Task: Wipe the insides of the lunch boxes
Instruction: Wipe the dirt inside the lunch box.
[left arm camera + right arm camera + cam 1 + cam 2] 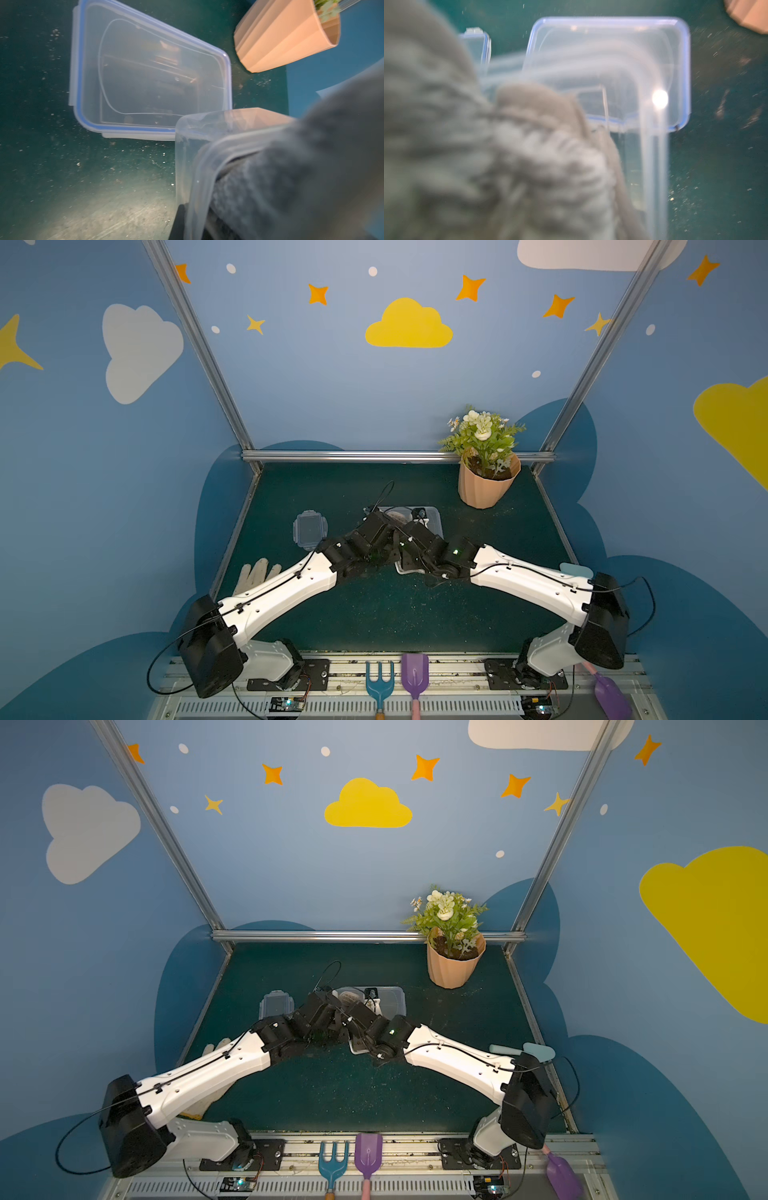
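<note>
Left hand [191,226] clamps the box [207,133] wall; right hand [351,1004], closed on blurred cloth [467,145], barely shows. Pot [488,485] at 2 o'clock from the box, lid [309,529] at 9.

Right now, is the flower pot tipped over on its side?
No, the flower pot stands upright on the green mat, its opening facing up.

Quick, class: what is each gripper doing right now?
Left gripper: shut on the lunch box wall.
Right gripper: shut on the grey cloth, pushed inside that box.
</note>
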